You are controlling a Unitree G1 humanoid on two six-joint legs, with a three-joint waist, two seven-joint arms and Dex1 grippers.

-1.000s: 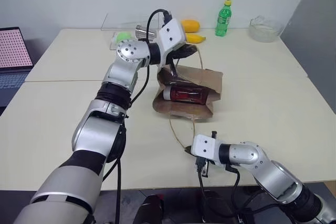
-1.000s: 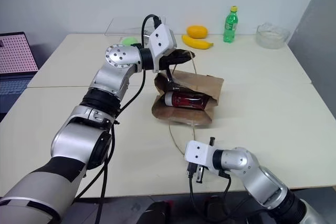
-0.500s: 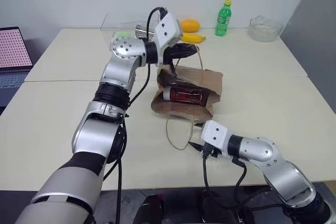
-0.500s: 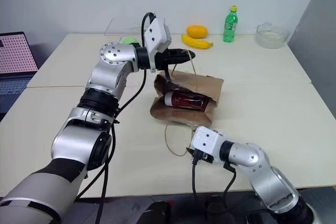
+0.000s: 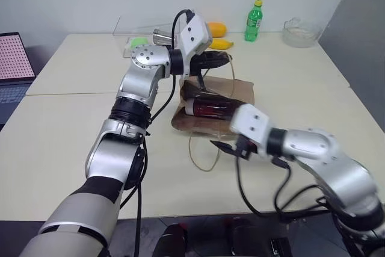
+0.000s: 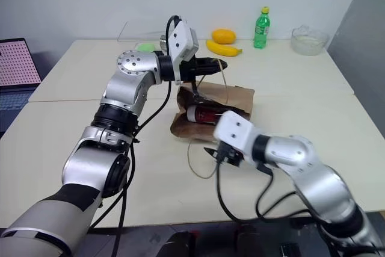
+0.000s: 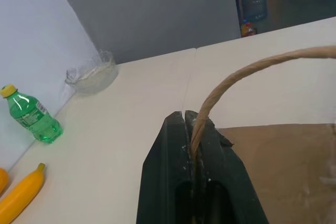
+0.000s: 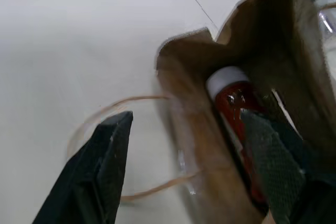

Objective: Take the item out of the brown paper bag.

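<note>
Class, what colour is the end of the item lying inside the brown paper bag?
White, capping the dark red item in the brown paper bag; clearest in the right wrist view.

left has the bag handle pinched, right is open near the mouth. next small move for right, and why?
Probably ease the open right gripper forward into the crinkled brown paper bag so its fingers straddle the dark red glossy bottle with the white end. The left gripper, shut on the tan loop handle, holds the mouth open, and the bottle lies exposed just ahead.

Even soft light, blurred right arm [image 5: 313, 148]
</note>
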